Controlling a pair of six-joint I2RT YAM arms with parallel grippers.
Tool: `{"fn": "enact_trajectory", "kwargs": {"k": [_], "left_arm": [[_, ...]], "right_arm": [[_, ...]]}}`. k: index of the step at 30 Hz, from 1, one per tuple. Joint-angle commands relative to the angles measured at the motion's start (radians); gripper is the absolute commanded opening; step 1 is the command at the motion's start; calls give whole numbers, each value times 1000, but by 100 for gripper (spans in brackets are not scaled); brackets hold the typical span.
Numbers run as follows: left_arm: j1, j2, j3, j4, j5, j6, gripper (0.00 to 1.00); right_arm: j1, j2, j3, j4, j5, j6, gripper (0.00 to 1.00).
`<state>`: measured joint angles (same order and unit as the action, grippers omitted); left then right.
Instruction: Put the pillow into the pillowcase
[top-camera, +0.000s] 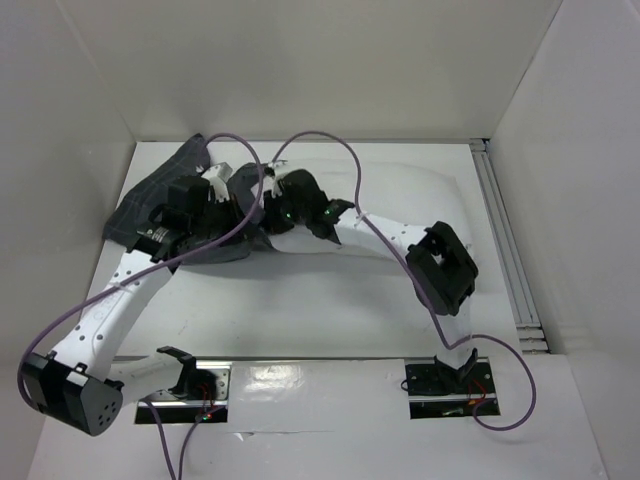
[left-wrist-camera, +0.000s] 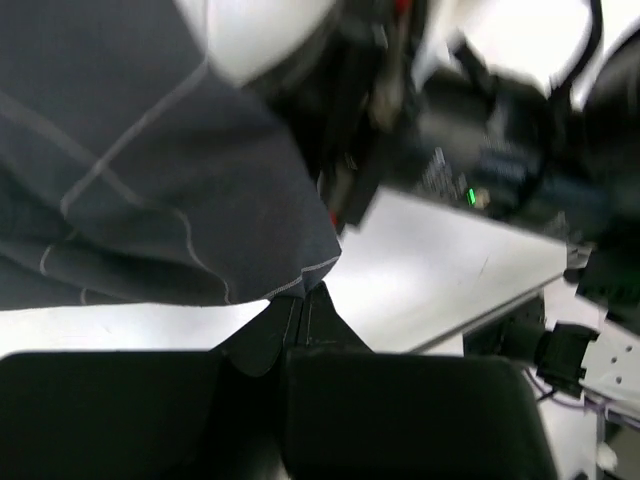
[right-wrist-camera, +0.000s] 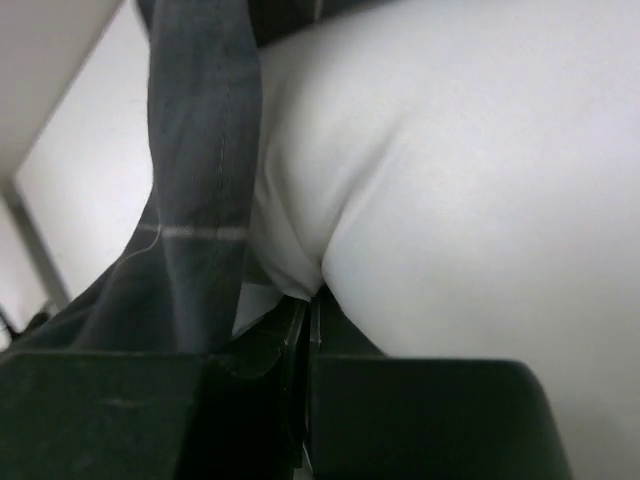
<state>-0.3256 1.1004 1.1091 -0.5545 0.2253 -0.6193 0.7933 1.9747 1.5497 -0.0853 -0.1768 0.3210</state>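
the left claw (left-wrist-camera: 303, 318) is clenched on only the hem of the pillowcase (left-wrist-camera: 150, 180), the right claw (right-wrist-camera: 305, 315) on a thin pinch of the pillow (right-wrist-camera: 460, 200), which lies mostly bare across the far desk (top-camera: 300, 320), so any tug could slip either free.

1. A white table (top-camera: 300, 320) is being enclosed at the far end and on both sides by plain white walls (top-camera: 300, 60).
2. The table's right edge is being bordered by a grey metal rail (top-camera: 505, 250), made of parallel strips and running from the far corner towards the near edge.
3. Overhead light is being reflected in bright patches by a glossy white panel (top-camera: 330, 385) laid across the near edge of the table.
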Motion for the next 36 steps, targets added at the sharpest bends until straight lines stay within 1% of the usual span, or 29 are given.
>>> {"fn": "enact_trajectory", "kwargs": {"k": [1,2,3,4,5,6,7,9,10,11,12,13,14,15,16,17,18,19,20,22,23,24,25,28,31,32,33,35,36], "left_arm": [[0,-7,52,74,170,-20,0],[0,-7,41,86,205,-20,0],[0,19,22,99,218,-32,0],[0,29,21,114,218,-46,1],[0,29,12,114,227,-56,4],[0,44,12,114,214,-56,15],[13,44,12,125,204,-65,25],[34,53,30,125,194,-45,50],[34,53,43,125,184,-34,71],[48,53,61,114,175,-19,77],[57,62,102,87,143,15,80],[57,62,122,74,128,32,81],[57,62,138,74,112,47,73],[57,62,149,64,68,56,60],[66,62,161,53,34,56,42],[66,62,161,42,-2,56,29],[66,87,176,24,-42,56,28],[66,101,202,4,-106,65,41],[66,117,212,-30,-124,75,57],[66,182,222,-48,-124,101,80],[56,205,222,-48,-112,101,82],[45,229,222,-62,-112,118,82],[18,254,233,-62,-139,118,83],[-19,321,245,-73,-199,118,83],[-30,351,245,-73,-259,109,78],[-30,361,254,-73,-270,109,76],[-30,362,255,-73,-270,109,68],[-30,371,270,-64,-293,109,59],[-30,386,279,-64,-293,109,52]], "right_arm": [[23,-85,-236,279,-110,110,0],[23,-111,-290,342,-124,137,0],[23,-160,-347,486,-136,197,0],[32,-181,-443,543,-136,219,0],[32,-200,-483,591,-136,236,0],[32,-223,-517,629,-136,265,0],[32,-223,-564,675,-136,265,0],[32,-234,-576,676,-127,265,0],[32,-234,-588,667,-127,265,0],[32,-244,-599,667,-127,265,0],[32,-244,-599,667,-127,265,0],[32,-244,-609,667,-138,265,0],[32,-244,-609,658,-138,265,0],[32,-244,-609,657,-138,265,0],[32,-244,-609,657,-138,265,0],[32,-244,-609,657,-138,265,0],[32,-253,-609,657,-138,265,0],[32,-254,-609,648,-138,265,0],[32,-254,-609,648,-138,265,0],[32,-254,-609,648,-138,256,0],[32,-254,-600,648,-138,256,0],[32,-254,-600,648,-138,256,0],[32,-254,-600,648,-138,256,0],[41,-254,-600,636,-138,247,0],[41,-263,-600,627,-138,247,0],[41,-263,-600,627,-138,247,0],[41,-263,-591,627,-138,247,0],[41,-263,-591,618,-138,237,0],[41,-263,-591,618,-138,237,0]]}}
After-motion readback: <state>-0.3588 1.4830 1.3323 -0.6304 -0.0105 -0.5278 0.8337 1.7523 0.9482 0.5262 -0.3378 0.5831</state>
